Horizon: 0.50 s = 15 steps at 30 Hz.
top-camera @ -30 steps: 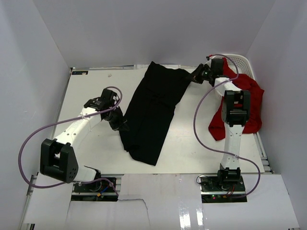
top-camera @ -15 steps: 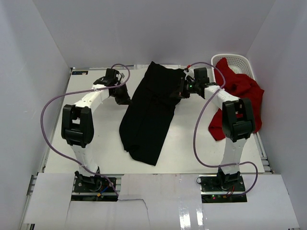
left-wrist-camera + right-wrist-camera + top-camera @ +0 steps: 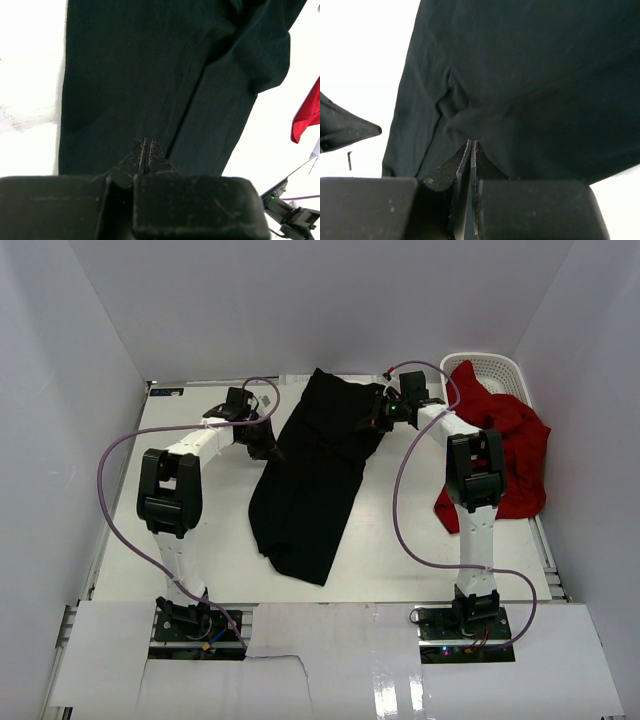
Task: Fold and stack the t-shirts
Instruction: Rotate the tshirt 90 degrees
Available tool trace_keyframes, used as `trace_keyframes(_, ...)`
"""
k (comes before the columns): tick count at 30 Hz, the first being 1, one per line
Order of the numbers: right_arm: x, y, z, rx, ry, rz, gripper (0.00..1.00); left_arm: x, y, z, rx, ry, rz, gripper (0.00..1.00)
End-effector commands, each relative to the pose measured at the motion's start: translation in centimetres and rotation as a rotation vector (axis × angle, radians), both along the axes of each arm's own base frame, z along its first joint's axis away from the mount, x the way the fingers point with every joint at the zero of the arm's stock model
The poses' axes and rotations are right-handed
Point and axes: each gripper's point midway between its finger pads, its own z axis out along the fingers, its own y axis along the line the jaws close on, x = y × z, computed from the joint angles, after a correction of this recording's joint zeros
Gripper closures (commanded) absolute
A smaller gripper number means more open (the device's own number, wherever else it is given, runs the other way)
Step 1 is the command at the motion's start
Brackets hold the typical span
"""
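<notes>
The black t-shirt (image 3: 315,475) lies as a long narrow strip across the middle of the table, and it fills the left wrist view (image 3: 150,65) and the right wrist view (image 3: 530,75). My left gripper (image 3: 268,447) is at its upper left edge; its jaws (image 3: 146,141) are shut, tips just above the cloth with none seen between them. My right gripper (image 3: 378,420) is at the upper right edge; its jaws (image 3: 471,143) are shut just above the cloth. The red t-shirt (image 3: 505,445) hangs crumpled out of the basket, and a corner shows in the left wrist view (image 3: 307,112).
The white lattice basket (image 3: 500,365) stands at the back right corner, partly under the red shirt. White table (image 3: 190,530) shows left of the black shirt and between the two shirts. Purple cables loop over both arms. White walls enclose the table.
My left gripper swung from the shirt's lower left edge up to its upper left edge. My right gripper moved from the far right corner in to just above the shirt's upper right edge.
</notes>
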Motion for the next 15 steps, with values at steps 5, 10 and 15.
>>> trace_keyframes(5, 1.4, -1.7, -0.7, -0.089, -0.012, -0.056, 0.92, -1.4, 0.4, -1.8, 0.080, 0.004, -0.037, 1.00)
trace_keyframes(10, 1.0, -2.8, -1.7, -0.135, 0.005, -0.086, 0.92, -2.2, 0.9, -3.7, 0.158, 0.043, -0.031, 1.00)
trace_keyframes(15, 1.6, -3.3, -2.7, -0.147, 0.022, -0.092, 0.92, -2.9, 1.2, -5.9, 0.229, 0.092, -0.040, 1.00)
